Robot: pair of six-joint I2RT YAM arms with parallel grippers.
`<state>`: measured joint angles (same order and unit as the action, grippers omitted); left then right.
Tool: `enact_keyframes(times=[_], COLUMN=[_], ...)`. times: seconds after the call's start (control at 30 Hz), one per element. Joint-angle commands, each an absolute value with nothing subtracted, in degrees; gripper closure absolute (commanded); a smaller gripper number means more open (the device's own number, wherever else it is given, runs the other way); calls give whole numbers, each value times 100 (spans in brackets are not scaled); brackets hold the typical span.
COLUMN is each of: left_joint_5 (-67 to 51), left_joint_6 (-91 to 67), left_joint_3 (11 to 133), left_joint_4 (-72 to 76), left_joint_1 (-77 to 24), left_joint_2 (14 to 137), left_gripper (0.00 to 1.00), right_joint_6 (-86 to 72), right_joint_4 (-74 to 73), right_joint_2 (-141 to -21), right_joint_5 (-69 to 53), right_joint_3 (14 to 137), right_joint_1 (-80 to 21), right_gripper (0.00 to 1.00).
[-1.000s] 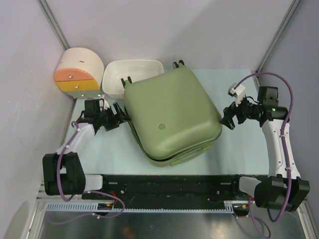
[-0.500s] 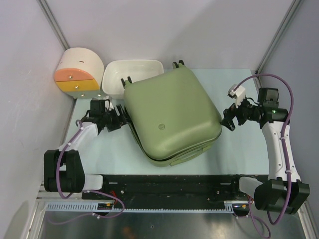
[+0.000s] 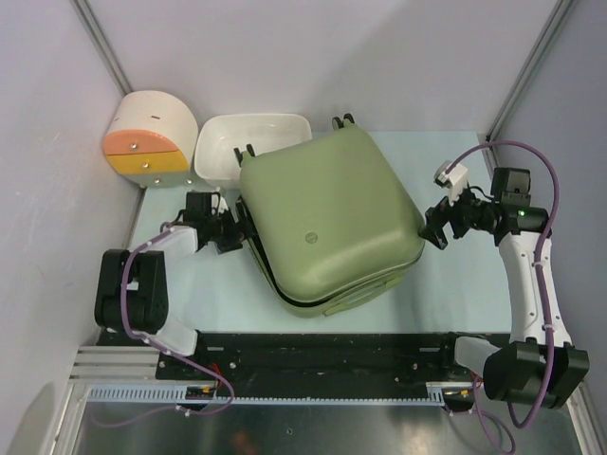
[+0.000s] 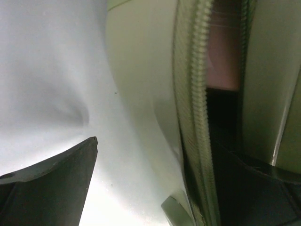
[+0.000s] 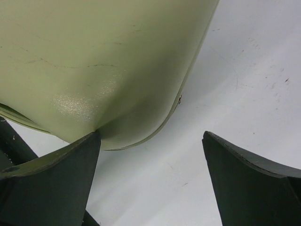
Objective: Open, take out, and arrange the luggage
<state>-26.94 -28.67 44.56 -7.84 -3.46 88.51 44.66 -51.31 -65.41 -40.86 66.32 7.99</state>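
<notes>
The left gripper [image 3: 234, 230] sits at the left edge of the luggage [image 3: 327, 223] with its jaws spread wide. In the left wrist view, 1 finger [image 4: 51, 183] lies over the bare table [image 3: 446, 284], apart from the shell. The other finger lies past the zipper teeth [image 4: 195, 94] and appears to reach into the dark gap between the 2 shell halves. The lower shell wall and the zipper lie between the 2 fingers. Ahead of this gripper a pinkish surface shows inside the gap, but its identity cannot be told. The right gripper [image 5: 151, 136] is also wide open and holds nothing. The rounded right corner of the luggage lies just ahead of it, near 1 fingertip; contact cannot be confirmed. The luggage lies flat between the 2 grippers, olive-green lid uppermost. Beyond the left gripper stand a white tub [image 3: 251, 142], just beside the luggage, and a round drawer box [image 3: 147, 142] with an orange front.
</notes>
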Motion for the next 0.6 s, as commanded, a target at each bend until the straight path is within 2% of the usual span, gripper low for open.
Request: enact_keyframes(times=[0.0, 0.17, 0.27, 0.57], left_joint_5=[-3568, -3463, -3244, -3260], left_joint_6=[-3032, -3164, -3094, -3348], left_joint_3=[4667, 4771, 5070, 6002], left_joint_4=[-457, -720, -1080, -1564], left_joint_1=[-896, -1036, -1291, -1626], left_joint_2=[8298, 7174, 6944, 7180], left_gripper=[0, 0, 0, 0], right_joint_6=[4570, 4272, 4026, 3831], right_joint_4=[-4992, -4808, -4703, -4201], right_joint_2=[-6258, -6012, -5881, -5002], right_joint_5=[-4140, -4341, -4640, -5545], right_joint_3=[6627, 6820, 6987, 7163], right_joint_1=[817, 782, 782, 598], right_gripper=[4, 0, 0, 0])
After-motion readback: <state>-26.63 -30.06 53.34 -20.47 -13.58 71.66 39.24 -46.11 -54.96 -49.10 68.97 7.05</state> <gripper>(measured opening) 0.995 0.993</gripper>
